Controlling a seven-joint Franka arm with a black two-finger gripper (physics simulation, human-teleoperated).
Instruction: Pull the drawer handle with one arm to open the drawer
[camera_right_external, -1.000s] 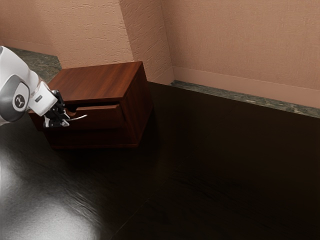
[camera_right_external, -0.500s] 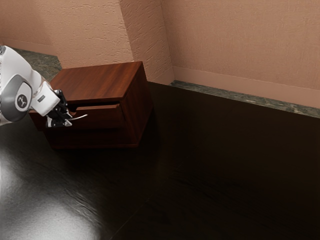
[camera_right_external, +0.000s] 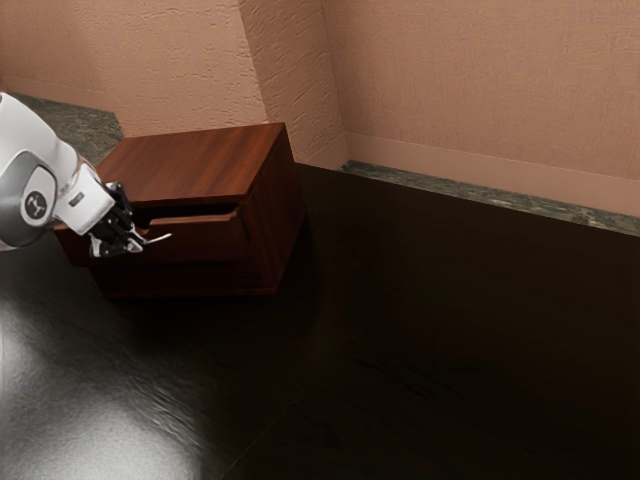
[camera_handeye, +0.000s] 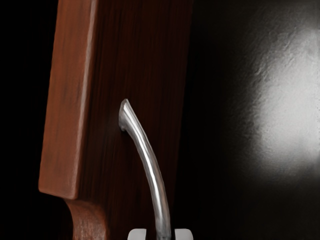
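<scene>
Tool (camera_right_external: 128, 241), left of frame, is clamping the slick, stiff metal handle (camera_right_external: 155, 238) near its middle; the wooden drawer (camera_right_external: 200, 232) is looking heavy.

No words, numbers or brand names can be read anywhere. A small dark emblem is borne on the round grey cap (camera_right_external: 37, 203) of the white arm (camera_right_external: 20, 125), at the exterior view's left, but its form cannot be made out.

A dark, glossy table (camera_right_external: 420, 380) carries a pale sheen of reflected light. Behind it stand pink textured walls (camera_right_external: 480, 70), with grey stone floor (camera_right_external: 500, 192) at their base.
</scene>
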